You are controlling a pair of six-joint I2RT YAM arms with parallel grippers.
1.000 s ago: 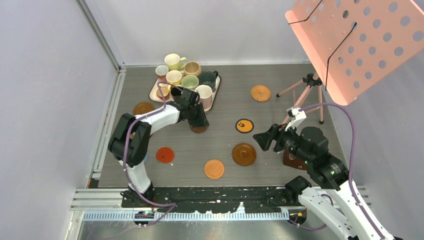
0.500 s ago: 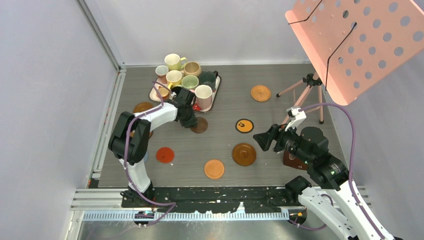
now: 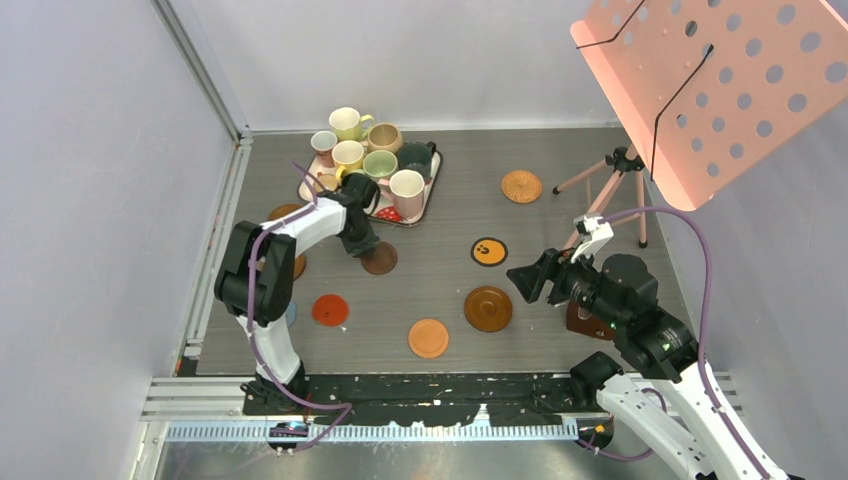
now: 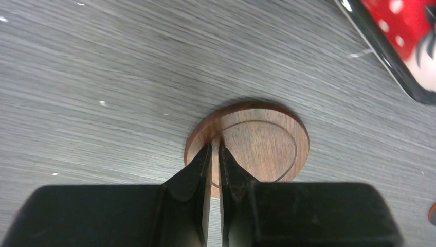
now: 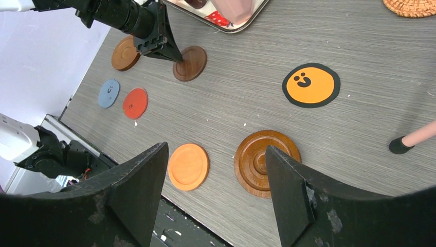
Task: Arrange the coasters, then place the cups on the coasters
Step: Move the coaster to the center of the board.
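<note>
Jaws on the right gripper (image 5: 216, 152) are spread wide with nothing between them. It's parked at the lower right of the overhead view, to the right of the orange coaster (image 5: 188, 166) and the big ringed brown coaster (image 5: 267, 162). The red coaster (image 5: 135, 103) and blue-grey coaster (image 5: 108, 93) sit at lower left, just beside each other.

Mid-frame is where stuff's happening. The left gripper (image 4: 215, 148) has closed down to a sliver and looks clamped on the near rim of the dark wooden coaster (image 4: 262, 144). That coaster has slid left since a second ago, away from the tray (image 3: 428, 200), so I'd say it's still arranging and spacing the discs out.

The smiley coaster (image 3: 488, 250) sits to its right, with the wicker coaster (image 3: 521, 186) further up. The cups (image 3: 380, 162) are all bunched on the tray at upper left, none on a coaster yet.
</note>
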